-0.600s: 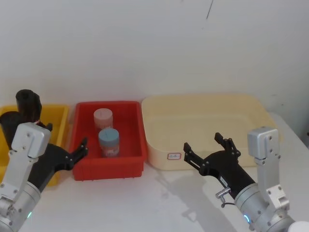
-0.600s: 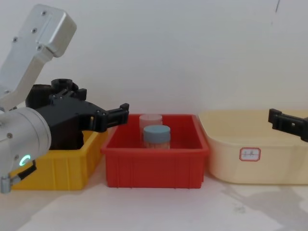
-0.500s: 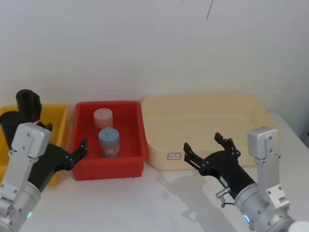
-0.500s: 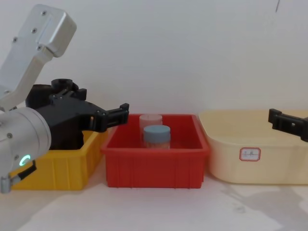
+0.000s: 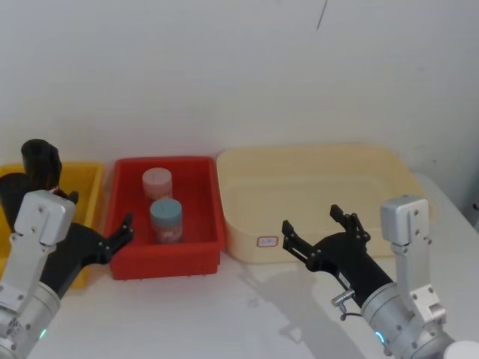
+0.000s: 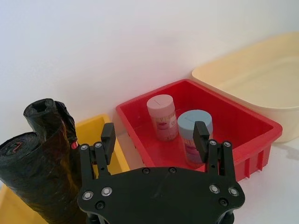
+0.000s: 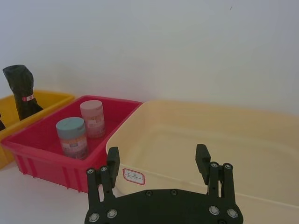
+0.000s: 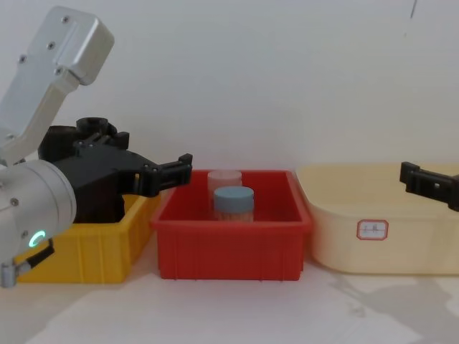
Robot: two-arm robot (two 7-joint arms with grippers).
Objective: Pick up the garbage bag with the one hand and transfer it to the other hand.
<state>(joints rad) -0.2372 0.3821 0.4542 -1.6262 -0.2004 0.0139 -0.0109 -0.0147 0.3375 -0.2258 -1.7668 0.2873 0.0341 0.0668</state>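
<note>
red bin (image 5: pixel 166 261), two jars (image 5: pixel 165 220), cream tub (image 5: pixel 299 187)

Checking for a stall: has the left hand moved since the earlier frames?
No. Chest view: left hand sits at the red bin's left rim, same as before.

No wording can be read anywhere. A small white label with a red border (image 8: pixel 372 229) sits on the front wall of the cream tub (image 8: pixel 330 236); the faint marks inside it are too small to make out. The pink-lidded jar (image 6: pixel 161 116) and the blue-lidded jar (image 6: pixel 194 135) in the red bin (image 6: pixel 254 144) each carry a pale label with reddish print, not legible. A black roll (image 7: pixel 19 81) standing in the yellow bin (image 7: pixel 51 99) wears a narrow white and red band, its marking unreadable
</note>
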